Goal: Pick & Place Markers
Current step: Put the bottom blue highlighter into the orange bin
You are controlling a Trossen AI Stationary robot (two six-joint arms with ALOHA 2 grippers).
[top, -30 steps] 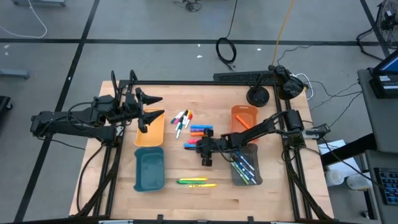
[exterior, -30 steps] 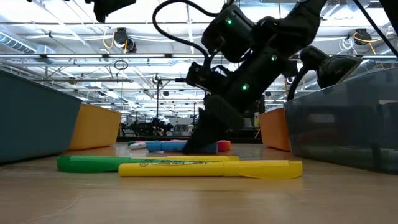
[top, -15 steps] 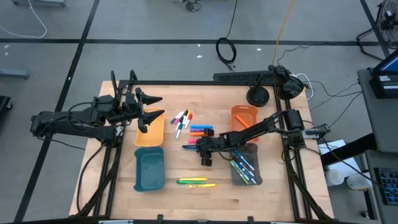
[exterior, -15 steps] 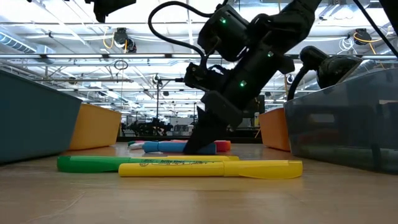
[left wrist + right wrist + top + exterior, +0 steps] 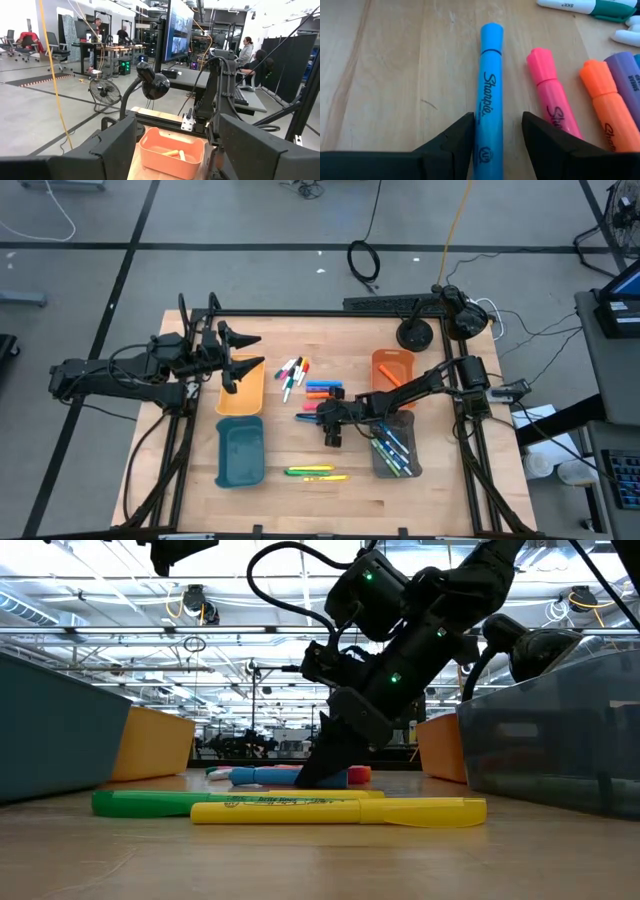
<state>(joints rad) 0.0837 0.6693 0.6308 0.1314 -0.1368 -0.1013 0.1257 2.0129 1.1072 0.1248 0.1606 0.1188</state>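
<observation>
On the bench (image 5: 300, 500), the left arm waits over the yellow tray (image 5: 241, 390) with its gripper (image 5: 250, 352) spread wide and empty. The right gripper (image 5: 497, 137) is down mid-bench, its fingers (image 5: 455, 142) parted just wider than the blue highlighter (image 5: 489, 90) lying flat between them, not yet clamped. The pink highlighter (image 5: 551, 95) lies just beside it, so an off-centre close could nudge it or roll the blue one away.

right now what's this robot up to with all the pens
It is sorting markers into trays. The right gripper is down on the table with its open fingers on either side of a blue highlighter, not yet lifted. Pink and orange highlighters lie beside it. The left gripper waits open above the yellow tray. The grey tray already holds several markers.
</observation>
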